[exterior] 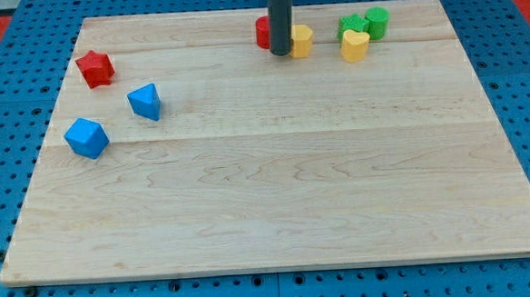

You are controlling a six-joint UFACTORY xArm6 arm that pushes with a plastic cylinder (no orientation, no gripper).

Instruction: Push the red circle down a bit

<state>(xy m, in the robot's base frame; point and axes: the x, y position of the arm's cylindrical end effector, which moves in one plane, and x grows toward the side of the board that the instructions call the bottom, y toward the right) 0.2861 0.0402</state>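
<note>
Hand is only a plain rod, so nothing opens or grips; my tip (281, 53) rests on the desk (276, 193) near the view's top, between the red circle (263, 32) and a yellow block (302, 39), hiding part of the red circle. To push well, I judge my tip should go round above the red circle, then press gently downward. No writing shows.

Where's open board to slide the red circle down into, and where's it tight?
Open: everything below my tip, right of the blue blocks. Crowded: top edge, where red circle, yellow block, yellow heart and green blocks cluster. Red star sits left.
</note>
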